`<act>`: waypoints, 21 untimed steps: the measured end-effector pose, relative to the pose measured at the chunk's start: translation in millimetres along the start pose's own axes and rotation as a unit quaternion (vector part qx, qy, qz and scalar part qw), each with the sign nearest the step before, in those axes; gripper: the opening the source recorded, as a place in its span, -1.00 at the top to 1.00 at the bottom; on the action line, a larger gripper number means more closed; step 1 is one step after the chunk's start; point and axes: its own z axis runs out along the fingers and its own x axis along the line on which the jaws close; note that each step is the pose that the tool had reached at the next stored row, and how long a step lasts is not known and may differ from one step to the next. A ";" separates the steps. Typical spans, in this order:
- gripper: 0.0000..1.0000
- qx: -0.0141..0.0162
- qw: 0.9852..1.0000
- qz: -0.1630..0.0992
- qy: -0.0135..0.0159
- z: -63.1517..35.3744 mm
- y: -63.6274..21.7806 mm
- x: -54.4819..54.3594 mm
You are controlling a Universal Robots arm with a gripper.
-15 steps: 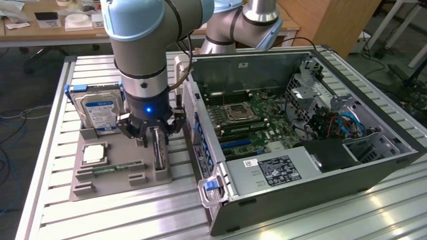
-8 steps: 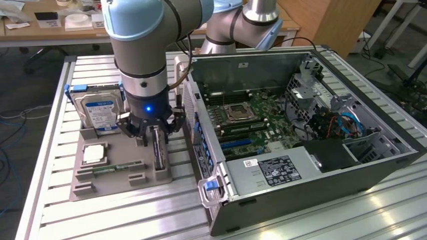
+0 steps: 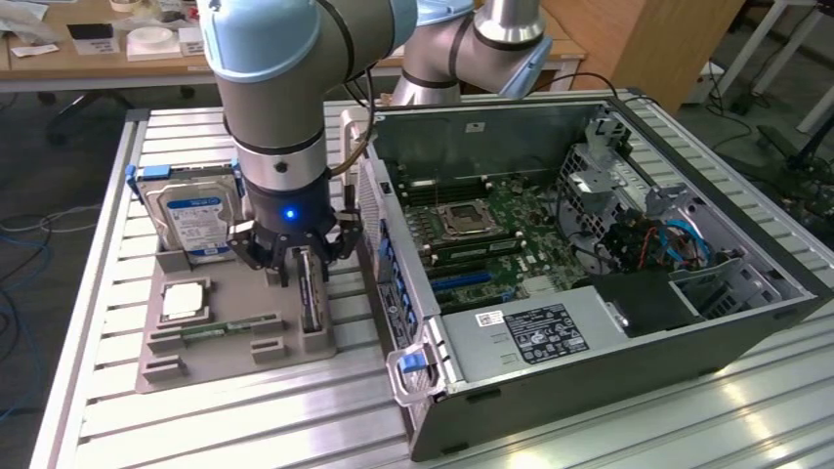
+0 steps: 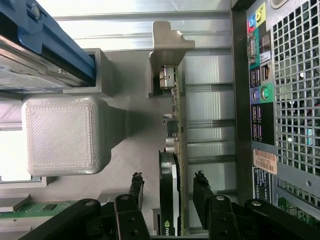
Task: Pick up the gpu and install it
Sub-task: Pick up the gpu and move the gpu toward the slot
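Wrist view: gpu [image 4: 169,195] between spread jaws; green logo cut off.

Your robot arm [image 3: 273,107] was a thick silver-grey tube, and pale blue plastic caps [image 3: 261,39] covered its rounded joints. A black band [image 3: 279,166] ringed the wrist. Just below it, a small blue light [image 3: 289,213] glowed on the dark flange. A thin cable [image 3: 362,127] ran down alongside the tube. Your gripper [image 3: 304,266] was matt black and built of jointed bars. Up close you saw round silver pins [image 4: 90,203] at its pivots, and slim black fingers [image 4: 136,182] with rough, ragged-looking tips.
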 end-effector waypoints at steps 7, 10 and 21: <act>0.11 0.000 1.000 0.000 0.000 0.0 0.0 0.0; 0.11 0.000 1.000 0.000 0.000 0.0 0.0 0.0; 0.27 0.000 1.000 0.000 0.000 0.3 0.1 -0.7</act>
